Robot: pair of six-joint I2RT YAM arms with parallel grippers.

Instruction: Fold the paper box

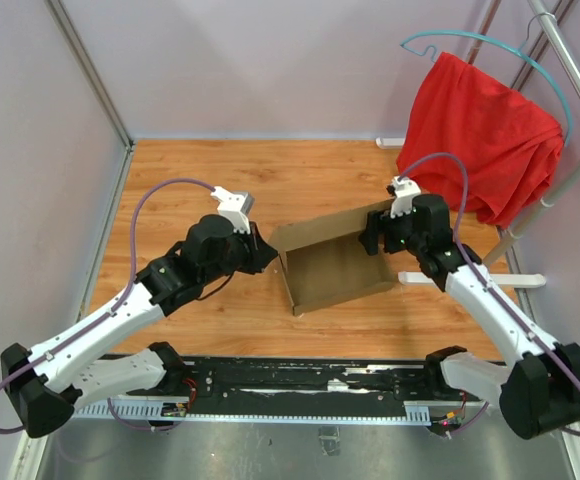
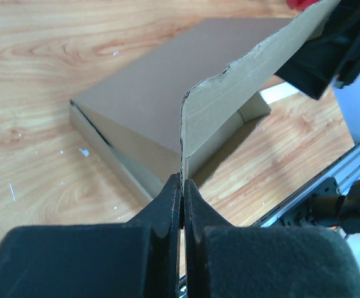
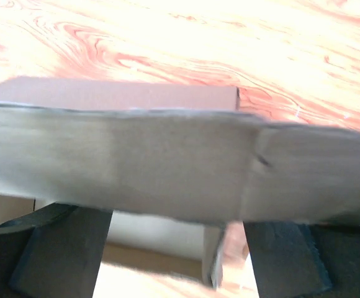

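Two hands on one piece of cardboard right now, so here's the layout, closest to me first. The paper box (image 1: 335, 270) sits on the counter (image 1: 200, 170) out in front of my bases, between the two arms. Its shallow tray is the part lying nearest me. Along the tray's far side stands the raised panel (image 1: 330, 222), and its long axis runs left to right, from one hand to the other.

My left fingers (image 2: 167, 205) are clenched flat on the left end of that panel, right at the corner crease. It's a thin pinch with no gap at all.

My right fingers (image 3: 62, 248) are at the panel's right end but spread wide. The cardboard runs across in front of both of them, so I'd call that hand released, not gripping.

My guess is the fold has to come toward me, down over the tray. The left hand already owns its end, and the right needs a hold first or the panel will twist.
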